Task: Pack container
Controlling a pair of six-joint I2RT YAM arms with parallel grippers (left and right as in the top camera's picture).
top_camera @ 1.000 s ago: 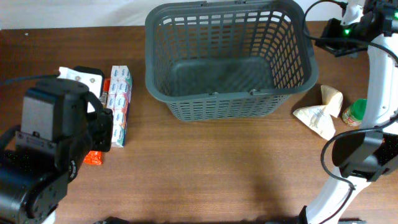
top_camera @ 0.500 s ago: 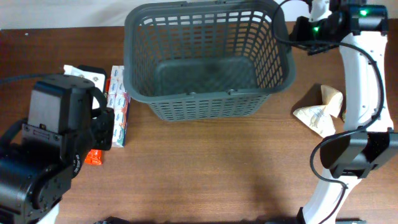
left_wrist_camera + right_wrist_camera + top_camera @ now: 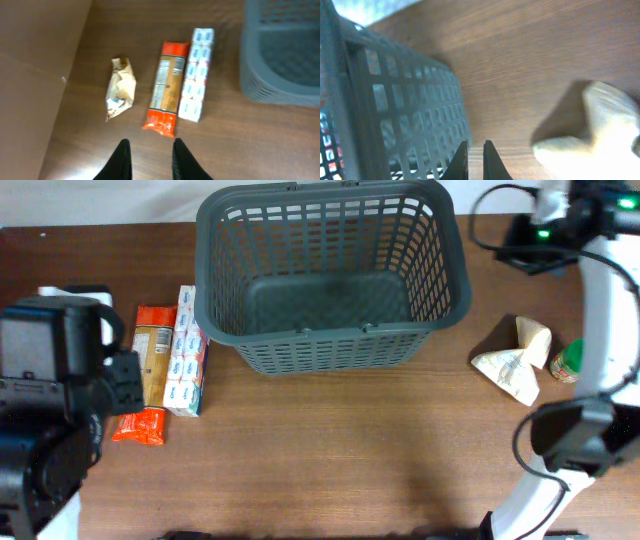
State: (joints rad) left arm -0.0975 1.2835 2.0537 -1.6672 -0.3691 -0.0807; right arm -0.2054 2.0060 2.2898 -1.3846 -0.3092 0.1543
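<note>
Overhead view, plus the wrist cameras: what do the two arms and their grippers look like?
The left arm is bulky and black, with boxy housings. The right arm has slim white curved links, a black joint block, looping black cables and a lit green light near its wrist. The left gripper and right gripper both have plain black, tapered fingers.

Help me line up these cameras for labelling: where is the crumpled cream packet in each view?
Overhead: the cream packet lies on the table, right of the basket and apart from it.
Left wrist: not in it.
Right wrist: cream packet at lower right, blurred.
Shared landmark: the basket, top right in left wrist, left side in right wrist.
</note>
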